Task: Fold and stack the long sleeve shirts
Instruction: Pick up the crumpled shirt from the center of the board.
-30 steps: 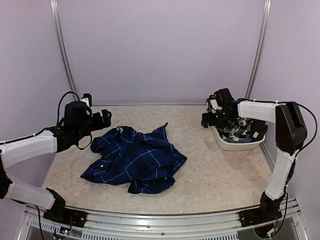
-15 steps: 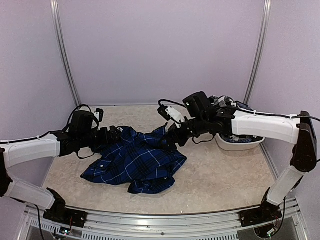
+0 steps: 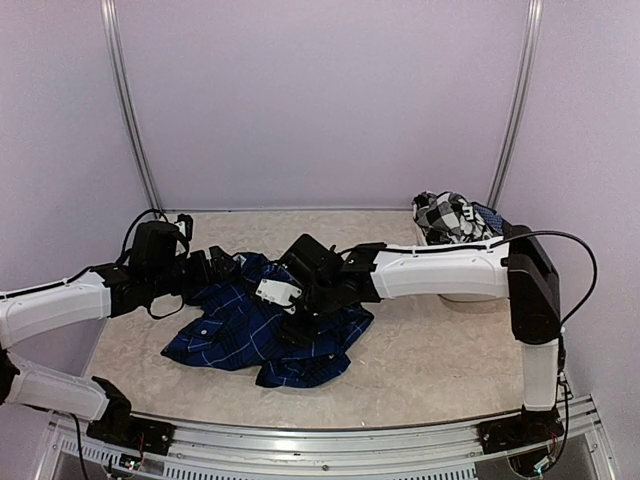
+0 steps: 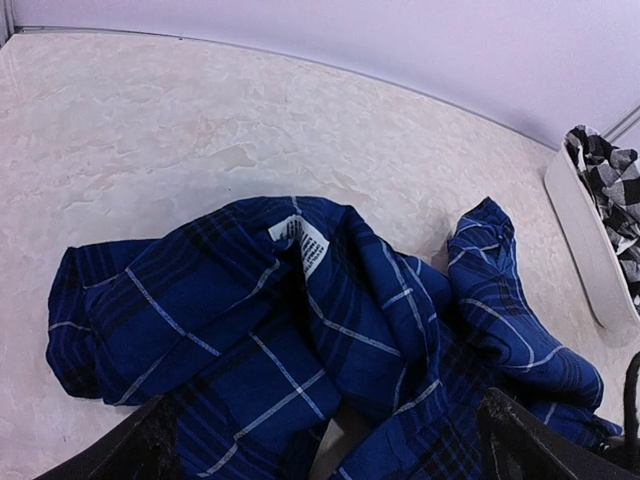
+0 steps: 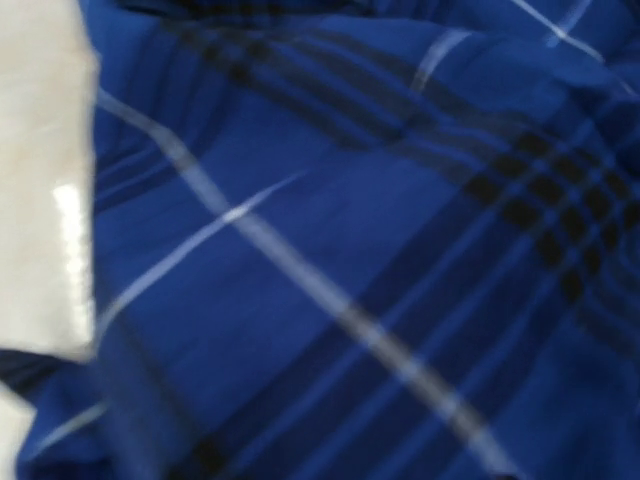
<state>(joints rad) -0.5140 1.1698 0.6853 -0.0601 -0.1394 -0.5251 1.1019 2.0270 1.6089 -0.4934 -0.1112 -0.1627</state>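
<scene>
A royal blue plaid long sleeve shirt (image 3: pixel 255 335) lies crumpled left of the table's middle, with its collar label (image 4: pixel 308 243) showing. My left gripper (image 3: pixel 224 266) sits at the shirt's far left edge. Its fingers (image 4: pixel 150 445) stand wide apart, open over the cloth (image 4: pixel 300 350). My right gripper (image 3: pixel 294 326) reaches across and is down on the middle of the blue shirt. Blurred blue plaid (image 5: pixel 380 250) fills its wrist view and no fingers show there. A black-and-white checked shirt (image 3: pixel 450 215) is heaped in the white tub (image 4: pixel 590 250) at the far right.
The right arm (image 3: pixel 430 270) stretches low across the table in front of the tub. Pale table surface (image 3: pixel 440 350) lies to the right of the blue shirt. Walls close in the back and both sides.
My right arm has swung from the tub at the far right across to the blue shirt. The left gripper has moved in to the shirt's edge.
</scene>
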